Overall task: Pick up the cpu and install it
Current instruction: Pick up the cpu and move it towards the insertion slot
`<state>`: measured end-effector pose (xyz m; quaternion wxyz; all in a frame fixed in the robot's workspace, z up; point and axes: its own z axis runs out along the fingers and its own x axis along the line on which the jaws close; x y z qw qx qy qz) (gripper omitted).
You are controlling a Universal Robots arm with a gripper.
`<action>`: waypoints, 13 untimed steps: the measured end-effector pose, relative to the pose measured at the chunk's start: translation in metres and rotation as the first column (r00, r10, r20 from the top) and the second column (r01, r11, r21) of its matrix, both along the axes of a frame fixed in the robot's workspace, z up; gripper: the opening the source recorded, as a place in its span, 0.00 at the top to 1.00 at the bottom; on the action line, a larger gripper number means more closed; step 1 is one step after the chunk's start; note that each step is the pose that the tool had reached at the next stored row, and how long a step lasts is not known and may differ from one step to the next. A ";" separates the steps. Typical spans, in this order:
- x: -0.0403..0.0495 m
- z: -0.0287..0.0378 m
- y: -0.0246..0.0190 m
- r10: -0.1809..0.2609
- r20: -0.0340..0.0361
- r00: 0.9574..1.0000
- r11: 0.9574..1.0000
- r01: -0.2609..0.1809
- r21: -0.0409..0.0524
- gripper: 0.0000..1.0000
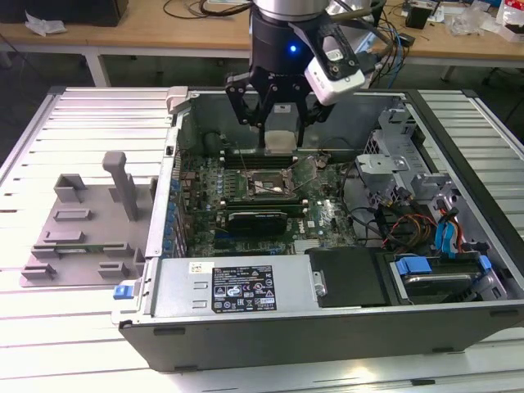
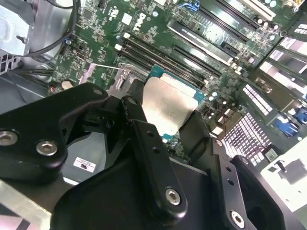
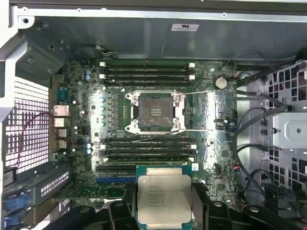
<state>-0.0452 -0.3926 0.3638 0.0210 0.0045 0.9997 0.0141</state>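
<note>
The cpu (image 1: pixel 281 131) is held clamped between the jaws, with a black finger (image 2: pixel 144 139) pressed against each of two opposite edges and the silver top left uncovered. It is carried level, in the air, inside the open case (image 1: pixel 327 319) and above the motherboard (image 3: pixel 206 110), touching nothing below. In the first wrist view the socket (image 3: pixel 155 111) is seen apart from the cpu, between banks of memory slots, with its contact field exposed. A grey tray (image 1: pixel 82 229) is seen on the slatted surface (image 1: pixel 65 327) at the exterior view's left, beside the case.
</note>
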 end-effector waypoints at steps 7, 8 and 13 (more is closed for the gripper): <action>0.0123 -0.0077 0.0001 0.000 0.000 1.000 1.000 0.000 0.000 0.45; 0.0143 -0.0091 0.0001 0.000 0.000 1.000 1.000 0.000 0.000 0.45; 0.0159 -0.0187 0.0046 0.000 0.000 1.000 1.000 0.000 0.000 0.45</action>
